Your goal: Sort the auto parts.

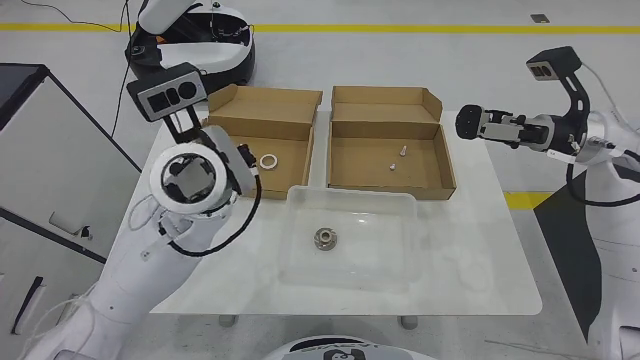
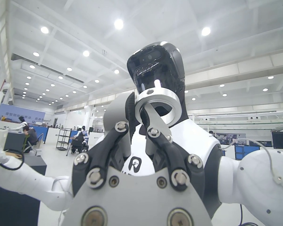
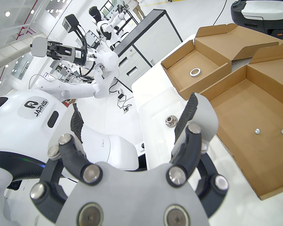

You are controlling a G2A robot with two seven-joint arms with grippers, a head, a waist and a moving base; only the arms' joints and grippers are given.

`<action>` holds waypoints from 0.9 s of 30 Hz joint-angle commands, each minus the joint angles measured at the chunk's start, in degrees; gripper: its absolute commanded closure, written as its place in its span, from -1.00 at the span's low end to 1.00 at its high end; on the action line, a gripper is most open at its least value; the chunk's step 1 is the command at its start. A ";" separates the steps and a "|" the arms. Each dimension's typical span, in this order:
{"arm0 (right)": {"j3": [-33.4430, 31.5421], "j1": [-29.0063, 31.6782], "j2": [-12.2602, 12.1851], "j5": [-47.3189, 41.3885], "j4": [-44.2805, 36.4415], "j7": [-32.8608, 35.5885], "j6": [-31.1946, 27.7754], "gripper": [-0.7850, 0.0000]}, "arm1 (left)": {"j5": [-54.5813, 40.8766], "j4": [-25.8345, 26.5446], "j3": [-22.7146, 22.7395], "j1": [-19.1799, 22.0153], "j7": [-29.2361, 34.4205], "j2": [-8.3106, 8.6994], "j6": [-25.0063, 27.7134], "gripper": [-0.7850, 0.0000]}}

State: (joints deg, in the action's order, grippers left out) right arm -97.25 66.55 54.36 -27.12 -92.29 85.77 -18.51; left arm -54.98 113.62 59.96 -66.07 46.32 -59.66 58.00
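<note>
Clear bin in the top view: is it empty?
No, one flanged metal part lies on the floor of the clear bin.

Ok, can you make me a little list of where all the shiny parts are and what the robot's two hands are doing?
left gripper: shut on a metal ring, held up in the air
right gripper: open, empty
left box: one ring lying flat
right box: two small fasteners
clear bin: one flanged part
</note>
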 commanded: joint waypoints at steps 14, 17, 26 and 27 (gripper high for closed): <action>0.00 0.00 0.00 -0.02 0.00 0.00 0.00 -1.00 | 11.84 -5.49 -1.97 0.35 -0.02 2.12 0.00 1.00; 0.00 0.00 0.00 -0.02 0.00 0.00 0.00 -1.00 | 8.48 -4.80 -2.09 0.31 -0.02 1.93 0.00 1.00; 0.00 0.00 0.00 -0.02 0.00 0.00 0.00 -1.00 | -1.37 -2.96 -1.23 -0.07 -0.01 0.61 0.00 1.00; 0.00 0.00 0.00 -0.02 0.00 0.00 0.00 -1.00 | -2.04 -2.72 -1.11 -0.13 -0.01 0.42 0.00 1.00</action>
State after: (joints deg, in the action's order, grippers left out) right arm -97.25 66.55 54.36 -27.12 -92.29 85.77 -18.51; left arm -56.34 110.70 58.73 -66.14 46.31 -59.08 58.00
